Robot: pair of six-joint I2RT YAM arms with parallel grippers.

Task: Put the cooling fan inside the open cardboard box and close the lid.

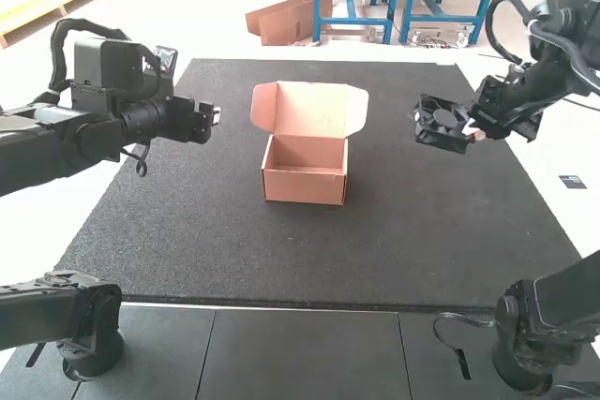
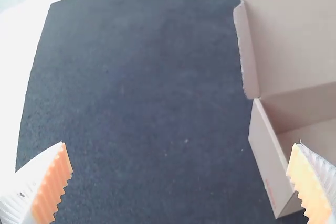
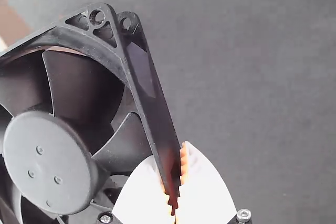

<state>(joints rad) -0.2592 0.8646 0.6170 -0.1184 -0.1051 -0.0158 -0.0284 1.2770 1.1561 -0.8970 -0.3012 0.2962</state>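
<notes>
The right claw (image 1: 473,133) is clenched on the cooling fan (image 1: 441,124). It holds the fan above the dark mat (image 1: 187,222), to the right of the cardboard box (image 1: 305,170) and well apart from it. Up close, the right wrist view shows its fingers (image 3: 205,190) pinching one thin side of the fan's frame. The box sits mid-mat on the white desk (image 1: 56,231) with its lid up. The left claw (image 1: 211,117) hangs left of the box, spread wide and holding nothing.

A dark textured mat (image 1: 187,231) covers the pale table (image 1: 581,222); a small black tag (image 1: 573,181) lies beside it
</notes>
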